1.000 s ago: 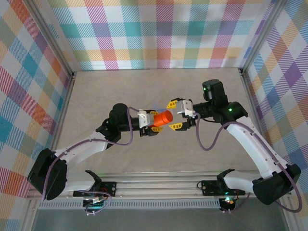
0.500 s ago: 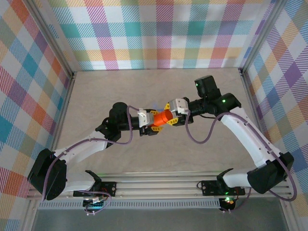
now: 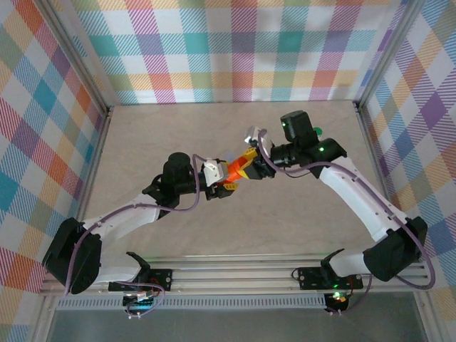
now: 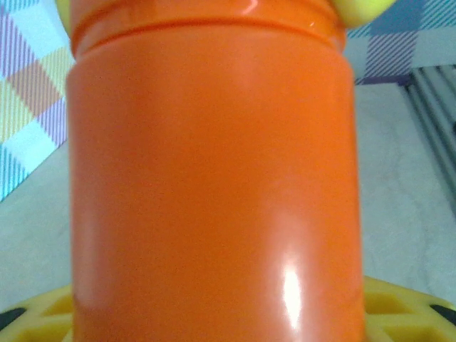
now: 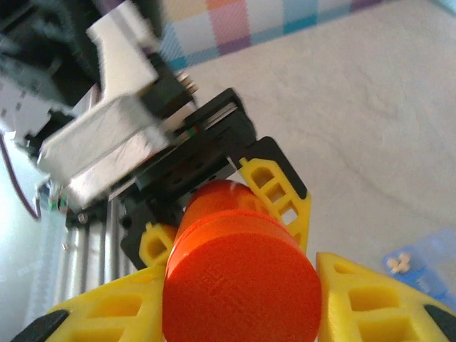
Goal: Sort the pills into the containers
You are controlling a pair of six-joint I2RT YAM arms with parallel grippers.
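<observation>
The orange bottle (image 3: 234, 170) is held in the air above the middle of the table (image 3: 178, 128), lying roughly on its side between the two arms. The left gripper (image 4: 228, 324) clamps its body, yellow fingers on either side. At the bottle's other end the right gripper (image 5: 239, 306) is closed on the cap (image 5: 239, 271), a finger pressed to each flank. The step in hand looks like opening the bottle. The next move probably calls for the right wrist to twist the cap off while the left keeps the body from turning. Below the bottle, on the table, lies the blue box (image 5: 420, 260) with pale pills in it. The bottle's wall and cap are plain orange, with no label, only faint raised lettering on the cap's top.
</observation>
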